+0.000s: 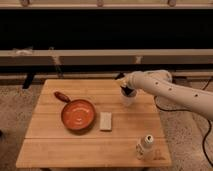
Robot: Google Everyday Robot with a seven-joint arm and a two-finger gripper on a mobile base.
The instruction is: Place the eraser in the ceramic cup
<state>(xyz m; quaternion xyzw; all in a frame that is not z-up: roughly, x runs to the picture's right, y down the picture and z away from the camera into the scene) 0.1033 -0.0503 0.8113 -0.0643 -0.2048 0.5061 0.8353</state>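
The ceramic cup is a small white cylinder standing on the wooden table near its right edge. My gripper hangs tilted over the cup's mouth, the dark object it is letting go of right at the rim. The dark object may be the eraser. The white arm reaches in from the right.
An orange pan with a red handle sits at the table's middle left. A pale beige block lies just right of it. A small white capped bottle stands near the front right corner. A dark shelf wall runs behind.
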